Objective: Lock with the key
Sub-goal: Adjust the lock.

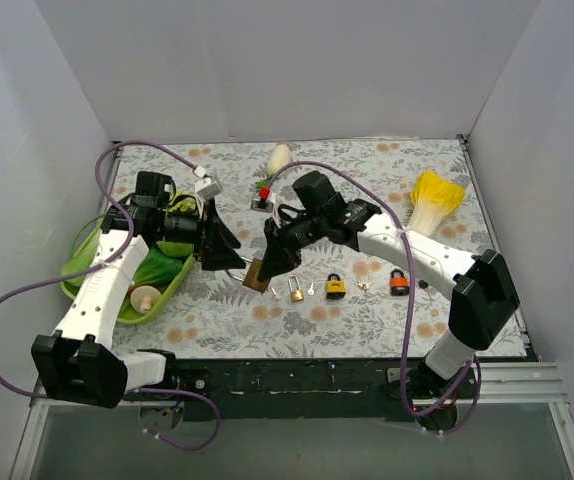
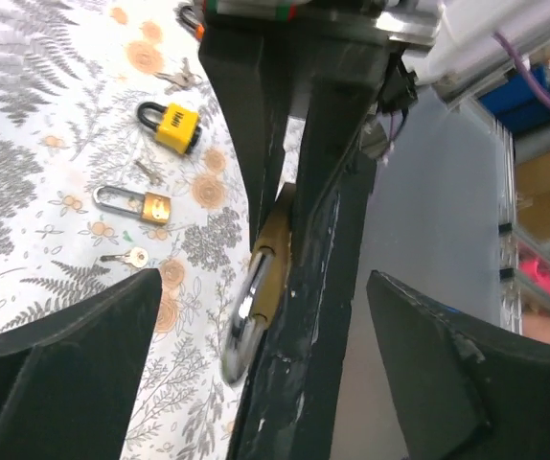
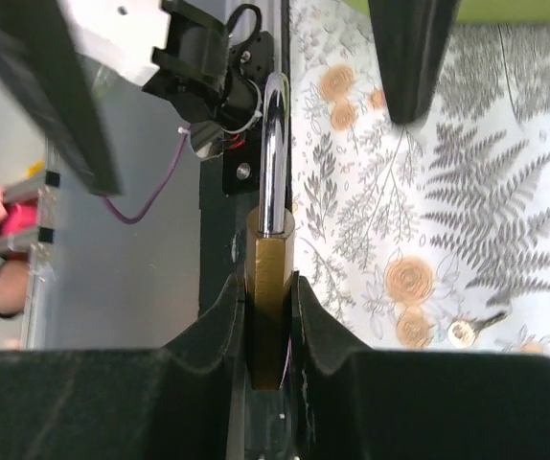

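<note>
A floral-patterned table (image 1: 367, 320) carried two robot arms that met over its middle. The left gripper (image 1: 229, 250) was spread wide and held nothing, its two fingers standing well apart on either side of the wrist view. The right gripper (image 1: 272, 258) was clenched on the body of a large brass padlock (image 3: 268, 254), raised well above the table between the two grippers.

The padlock's long axis ran straight out of the right jaws, and its steel shackle (image 3: 275, 134) pointed at the open left gripper. It was seen edge-on, so whether the shackle was latched could not be told.

A loose key (image 2: 133, 257) lay flat beside a small brass padlock (image 2: 131, 203). Only the free left gripper could likely fetch it.
</note>
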